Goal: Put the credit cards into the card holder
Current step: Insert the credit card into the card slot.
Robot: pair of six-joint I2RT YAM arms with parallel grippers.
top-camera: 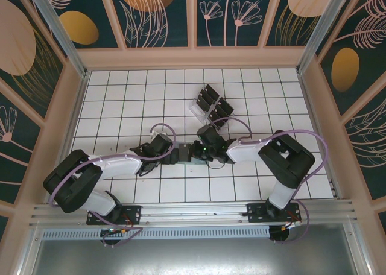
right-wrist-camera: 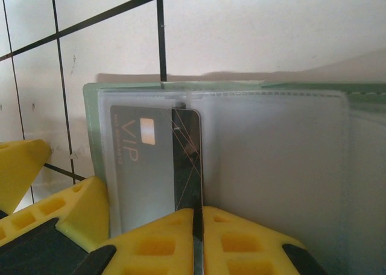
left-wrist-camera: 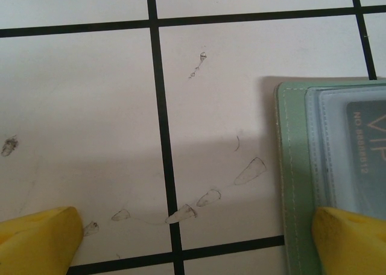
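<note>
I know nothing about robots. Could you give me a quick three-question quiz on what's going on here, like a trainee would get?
1. True or false: the right gripper is shut on a black card.
2. Which word is printed on the sleeved card inside the card holder? A) VISA B) VIP C) BANK
3. Fill in: the spare cards stand in a clear plastic ____.

Key: 1 true; 2 B; 3 rack.
</note>
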